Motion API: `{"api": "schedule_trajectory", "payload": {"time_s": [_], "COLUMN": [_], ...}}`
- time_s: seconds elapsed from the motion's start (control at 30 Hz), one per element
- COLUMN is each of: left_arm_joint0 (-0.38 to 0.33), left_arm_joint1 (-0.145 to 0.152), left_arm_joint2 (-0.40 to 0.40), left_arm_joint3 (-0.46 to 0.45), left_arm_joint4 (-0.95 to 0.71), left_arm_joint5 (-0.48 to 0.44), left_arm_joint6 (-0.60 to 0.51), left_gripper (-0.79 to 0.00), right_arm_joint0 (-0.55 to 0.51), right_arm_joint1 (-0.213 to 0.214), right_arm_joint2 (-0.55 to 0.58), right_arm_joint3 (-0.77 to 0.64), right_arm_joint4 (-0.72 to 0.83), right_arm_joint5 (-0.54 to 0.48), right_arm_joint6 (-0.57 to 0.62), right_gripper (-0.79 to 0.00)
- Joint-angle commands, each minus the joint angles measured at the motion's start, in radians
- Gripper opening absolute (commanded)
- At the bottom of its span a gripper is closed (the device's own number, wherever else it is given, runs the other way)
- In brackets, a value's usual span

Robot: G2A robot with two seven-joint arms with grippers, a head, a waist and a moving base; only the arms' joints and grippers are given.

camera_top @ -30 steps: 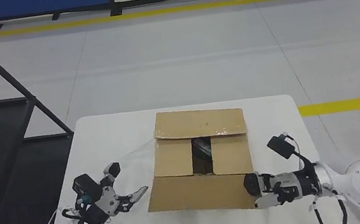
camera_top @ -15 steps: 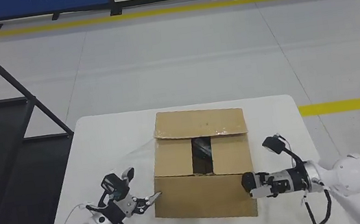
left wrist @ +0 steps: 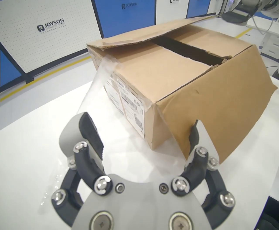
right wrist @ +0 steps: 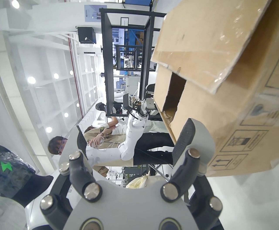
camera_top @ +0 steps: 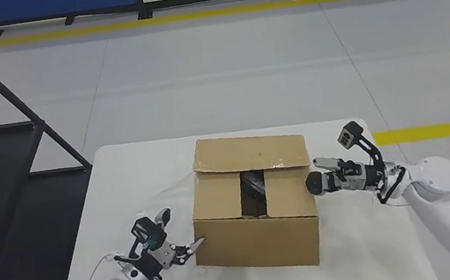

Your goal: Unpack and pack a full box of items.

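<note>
One cardboard box (camera_top: 258,222) sits in the middle of the white surface (camera_top: 126,175). Its two inner flaps lie shut with a dark gap between them, the far flap is slightly raised, and the near flap hangs down the front. Clear film (left wrist: 98,87) trails from the box's left side onto the surface. The left end effector (camera_top: 182,231) sits low at the box's near left corner, fingers spread wide, one fingertip just beside the hanging flap. The right end effector (camera_top: 316,173) is at the box's right side near the top edge, fingers spread and holding nothing.
</note>
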Motion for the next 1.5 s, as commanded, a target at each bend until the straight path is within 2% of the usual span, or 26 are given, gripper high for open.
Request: {"api": "schedule_trajectory", "payload": {"time_s": [0.0, 0.37, 0.57, 0.7, 0.83, 1.03, 1.23, 1.33, 1.47], "left_arm_joint0": [-0.001, -0.009, -0.010, -0.003, 0.005, 0.013, 0.022, 0.027, 0.031], "left_arm_joint1": [0.001, 0.008, 0.012, 0.014, 0.016, 0.019, 0.022, 0.022, 0.024], "left_arm_joint2": [-0.001, 0.001, 0.002, 0.002, -0.001, -0.007, -0.010, -0.013, -0.016], "left_arm_joint3": [0.001, 0.006, 0.007, -0.002, -0.010, -0.009, -0.009, -0.011, -0.011], "left_arm_joint4": [-0.007, -0.020, -0.029, -0.029, -0.036, -0.045, -0.052, -0.063, -0.071], "left_arm_joint5": [0.000, -0.013, -0.015, -0.017, -0.006, 0.005, 0.011, 0.018, 0.018], "left_arm_joint6": [0.006, 0.008, 0.006, 0.014, 0.041, 0.057, 0.065, 0.083, 0.087], "left_gripper": [0.000, 0.000, 0.000, 0.000, 0.000, 0.000, 0.000, 0.000, 0.000], "right_arm_joint0": [0.028, 0.129, 0.148, 0.186, 0.253, 0.332, 0.369, 0.361, 0.362], "right_arm_joint1": [-0.014, -0.070, -0.086, -0.096, -0.113, -0.159, -0.215, -0.241, -0.276], "right_arm_joint2": [-0.028, -0.086, -0.068, -0.066, -0.106, -0.196, -0.287, -0.325, -0.353], "right_arm_joint3": [0.021, 0.107, 0.086, 0.067, 0.055, 0.084, 0.167, 0.201, 0.261], "right_arm_joint4": [-0.008, -0.017, -0.023, -0.094, -0.258, -0.393, -0.490, -0.596, -0.626], "right_arm_joint5": [0.011, -0.003, -0.082, -0.080, 0.012, 0.098, 0.103, 0.080, 0.093], "right_arm_joint6": [-0.006, -0.126, -0.209, -0.316, -0.473, -0.593, -0.717, -0.894, -0.996], "right_gripper": [0.000, 0.000, 0.000, 0.000, 0.000, 0.000, 0.000, 0.000, 0.000]}}
